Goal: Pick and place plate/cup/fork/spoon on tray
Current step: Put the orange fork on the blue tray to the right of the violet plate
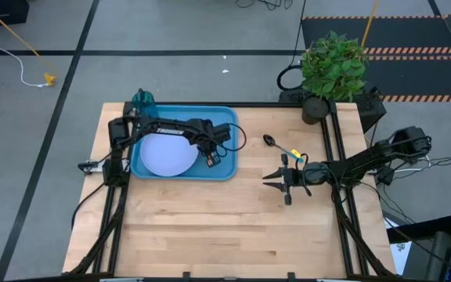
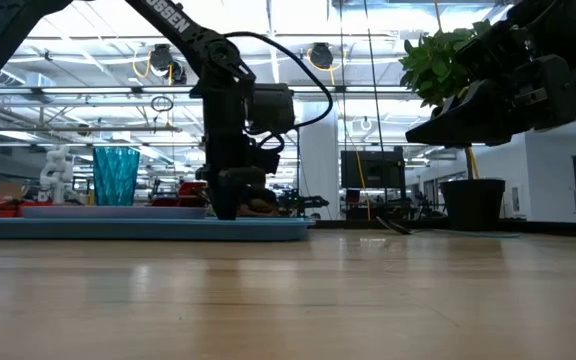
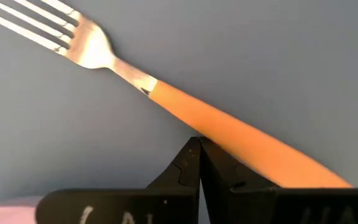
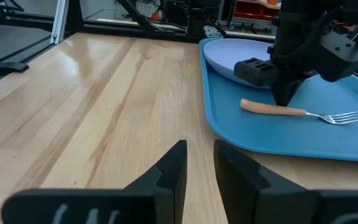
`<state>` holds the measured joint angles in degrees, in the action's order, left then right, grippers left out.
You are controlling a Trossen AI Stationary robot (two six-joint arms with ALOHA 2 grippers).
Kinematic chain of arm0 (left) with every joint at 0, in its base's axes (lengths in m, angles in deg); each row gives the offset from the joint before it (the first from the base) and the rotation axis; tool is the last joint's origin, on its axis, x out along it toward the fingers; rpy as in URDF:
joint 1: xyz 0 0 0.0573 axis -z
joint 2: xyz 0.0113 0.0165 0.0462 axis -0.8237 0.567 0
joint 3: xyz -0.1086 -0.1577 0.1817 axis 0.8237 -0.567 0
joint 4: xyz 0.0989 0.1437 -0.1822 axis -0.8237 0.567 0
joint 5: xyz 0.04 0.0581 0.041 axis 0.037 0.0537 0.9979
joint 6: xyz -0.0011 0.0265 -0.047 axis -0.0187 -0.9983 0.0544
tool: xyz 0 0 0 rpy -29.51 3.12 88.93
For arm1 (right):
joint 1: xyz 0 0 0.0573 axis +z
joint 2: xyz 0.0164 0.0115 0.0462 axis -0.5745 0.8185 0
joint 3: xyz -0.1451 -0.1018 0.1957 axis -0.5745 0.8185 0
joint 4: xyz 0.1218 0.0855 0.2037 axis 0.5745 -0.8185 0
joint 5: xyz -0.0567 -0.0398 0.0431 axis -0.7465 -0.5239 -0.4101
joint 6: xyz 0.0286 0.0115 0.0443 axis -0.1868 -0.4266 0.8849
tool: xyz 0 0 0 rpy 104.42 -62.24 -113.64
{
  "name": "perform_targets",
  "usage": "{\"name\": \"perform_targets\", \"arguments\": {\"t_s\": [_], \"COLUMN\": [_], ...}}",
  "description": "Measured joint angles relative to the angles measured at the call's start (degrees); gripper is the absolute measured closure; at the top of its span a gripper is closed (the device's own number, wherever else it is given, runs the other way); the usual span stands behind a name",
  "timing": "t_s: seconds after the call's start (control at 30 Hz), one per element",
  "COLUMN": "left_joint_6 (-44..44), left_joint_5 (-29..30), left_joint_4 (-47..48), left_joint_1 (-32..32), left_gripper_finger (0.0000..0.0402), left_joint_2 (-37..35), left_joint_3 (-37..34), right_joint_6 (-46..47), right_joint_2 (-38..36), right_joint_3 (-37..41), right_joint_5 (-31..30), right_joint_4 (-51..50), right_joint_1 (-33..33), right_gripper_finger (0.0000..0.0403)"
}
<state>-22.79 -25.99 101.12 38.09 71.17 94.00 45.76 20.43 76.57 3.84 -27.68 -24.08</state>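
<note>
The blue tray lies at the table's far left. On it rest the pale plate, the teal cup, upright at the far-left corner, and the orange-handled fork, flat on the tray floor right of the plate. My left gripper is shut and points down, its tips at the fork's handle. The spoon lies on the table right of the tray. My right gripper is open and empty above the table, just near of the spoon. My left gripper's shut fingertips come from above, pointing down, and stand at the side of the fork's orange handle, about its middle. I cannot tell whether they touch it. The fork lies flat on the tray, not between the fingers.
A potted plant stands at the table's far right corner. Bare wood spreads over the table's near half.
</note>
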Motion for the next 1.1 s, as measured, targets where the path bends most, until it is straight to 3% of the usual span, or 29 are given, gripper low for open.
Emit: {"name": "perform_targets", "arguments": {"t_s": [0.47,0.67,0.83,1.1], "left_joint_6": [1.71,-0.06,-5.38,-7.25], "left_joint_5": [-1.23,5.80,6.14,2.49], "left_joint_4": [0.96,-2.18,-8.66,-8.36], "left_joint_1": [2.91,3.15,1.55,-1.33], "left_gripper_finger": [0.0396,0.0396,0.0396,0.0396], "left_joint_2": [-2.59,-7.37,-5.45,-1.38], "left_joint_3": [1.48,1.95,1.95,1.88], "right_joint_6": [1.21,2.17,3.70,7.08], "right_joint_2": [-0.01,0.01,0.00,-0.01], "right_joint_3": [0.00,0.00,0.00,-0.02], "right_joint_5": [1.68,1.72,1.99,7.49], "right_joint_4": [0.02,0.38,0.76,-0.59], "right_joint_1": [0.00,0.00,0.00,1.73], "right_gripper_finger": [0.0332,0.0332,0.0332,0.0332]}}
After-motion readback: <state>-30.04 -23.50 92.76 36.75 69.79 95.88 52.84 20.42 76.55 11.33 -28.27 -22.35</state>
